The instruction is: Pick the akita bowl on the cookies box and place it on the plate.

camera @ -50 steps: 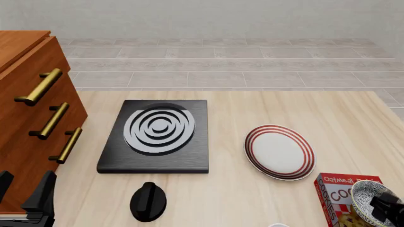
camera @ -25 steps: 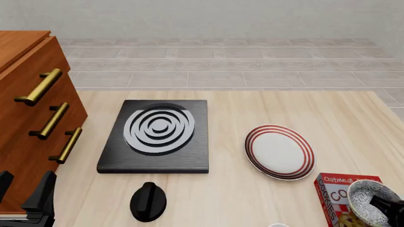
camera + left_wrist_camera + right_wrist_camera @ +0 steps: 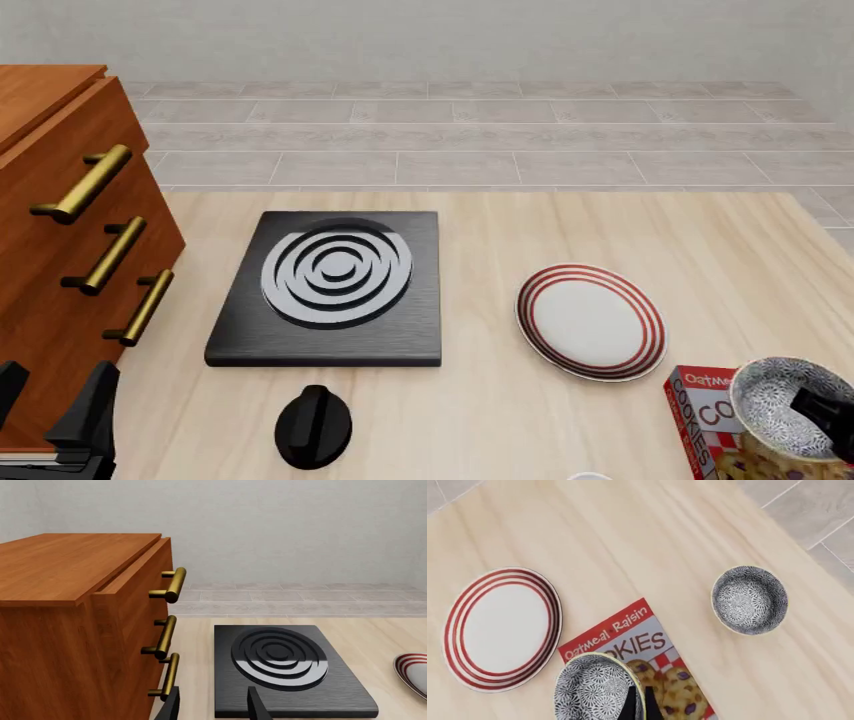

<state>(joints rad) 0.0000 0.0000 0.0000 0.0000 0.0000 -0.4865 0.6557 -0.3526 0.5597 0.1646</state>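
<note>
My right gripper (image 3: 640, 706) is shut on the rim of the akita bowl (image 3: 592, 691), a small dark speckled bowl. It holds the bowl just above the red cookies box (image 3: 642, 643). In the front view the akita bowl (image 3: 785, 406) hangs over the cookies box (image 3: 699, 412) at the near right, and the right gripper (image 3: 825, 418) is partly cut off by the frame edge. The plate (image 3: 590, 320), white with red rings, lies bare on the table beyond and to the left of the box. My left gripper (image 3: 213, 710) is open and holds nothing. It sits by the cabinet at the near left.
A black square stove (image 3: 331, 288) with grey rings lies mid-table, and a black knob (image 3: 314, 426) sits in front of it. A wooden cabinet (image 3: 67, 250) with brass handles stands at the left. A second speckled bowl (image 3: 750, 599) rests on the table beside the box.
The right gripper has lifted the akita bowl off the cookies box. It now looks higher and larger in the front view. The left arm has not moved.
</note>
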